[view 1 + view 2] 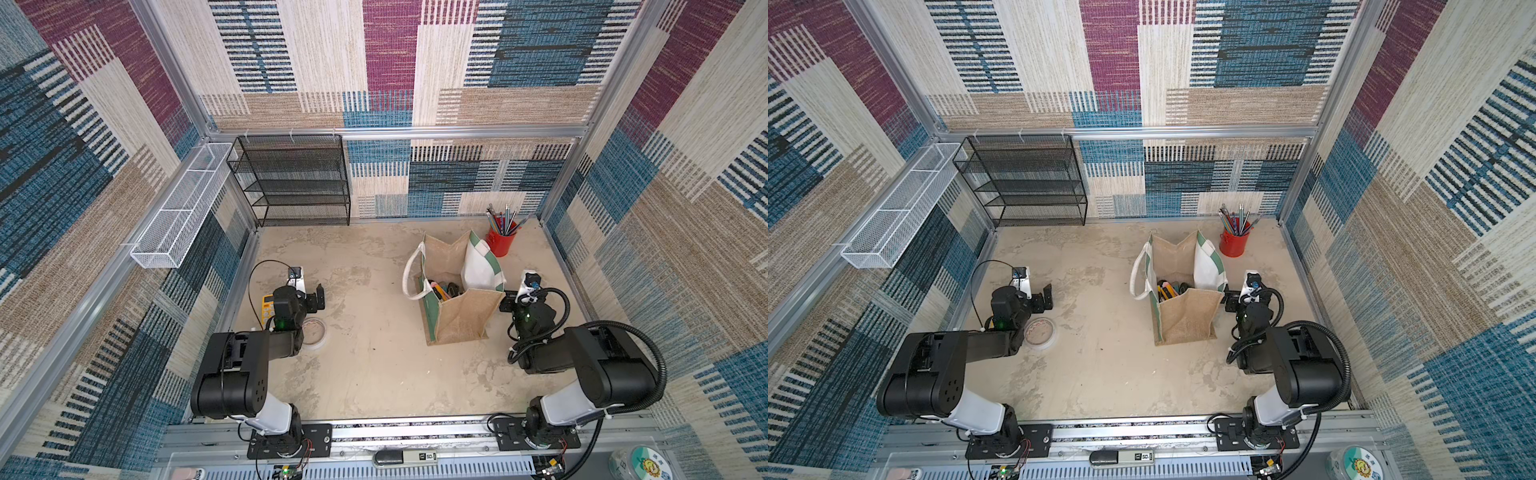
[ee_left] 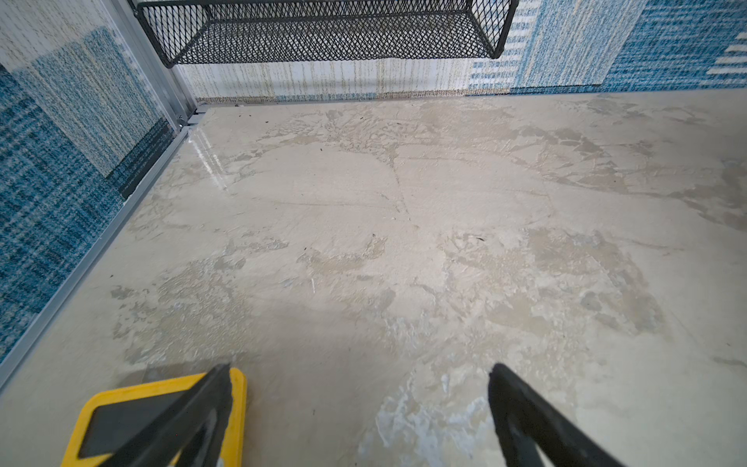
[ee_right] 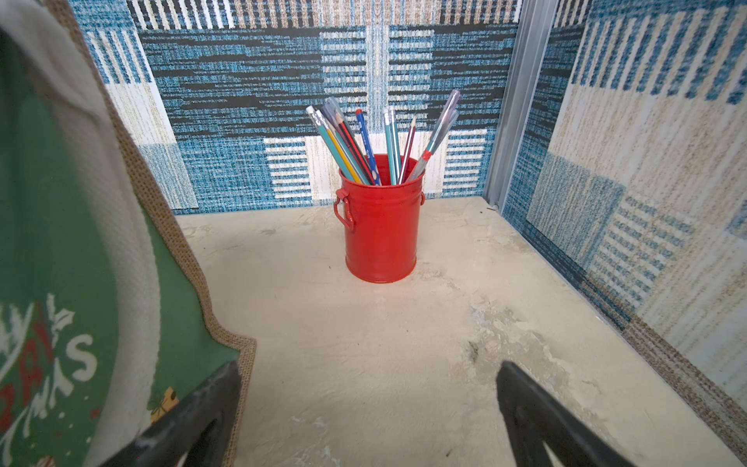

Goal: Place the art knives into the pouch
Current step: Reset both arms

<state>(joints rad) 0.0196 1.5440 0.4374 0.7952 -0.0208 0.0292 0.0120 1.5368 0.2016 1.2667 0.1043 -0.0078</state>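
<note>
Pouch (image 1: 457, 307) stood upright mid-table, mouth open, several tools inside; yellow-handled one (image 1: 439, 291) probably art knife (too small to confirm). Left gripper (image 2: 359, 412) spread wide, empty, over bare table beside yellow calculator (image 2: 161, 416). Right gripper (image 3: 370, 416) spread wide, empty, one finger against pouch's side. Risk: that arm moving could snag fabric and tip pouch.
</note>
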